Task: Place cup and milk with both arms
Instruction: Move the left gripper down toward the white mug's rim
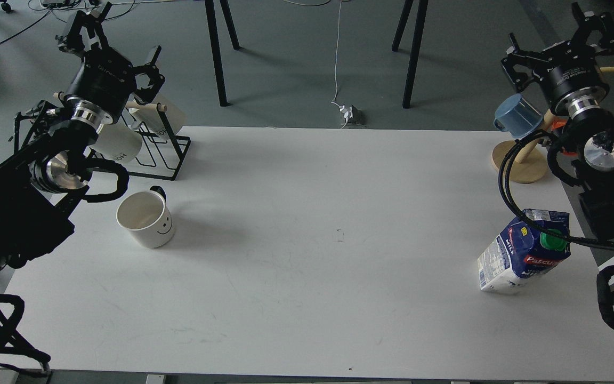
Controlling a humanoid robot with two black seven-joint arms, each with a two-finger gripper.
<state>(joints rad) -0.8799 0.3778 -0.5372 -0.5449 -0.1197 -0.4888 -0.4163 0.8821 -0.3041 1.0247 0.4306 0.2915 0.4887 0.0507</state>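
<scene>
White laminate formed the counter (307, 277) surface, which carried both task items. The cup (146, 218), a white mug with a black smiley face and a small black handle, stood upright on the left part of the counter, just in front of a black wire mug rack (166, 154). Cream mugs (118, 143) with lettering hung on that rack. The milk (523, 253), a blue-and-white carton with a green cap, stood near the right edge of the counter, with a black cable of the right arm crossing in front of its top.

Left pincer (88, 29) was raised above the rack, well apart from the cup; its fingers were apart. Right pincer (592, 24) was raised at the far right, well apart from the milk, and its fingers were likewise apart. Neither pincer held anything visible. A blue mug (517, 113) hung on a wooden mug stand (520, 162) at the far right corner.
</scene>
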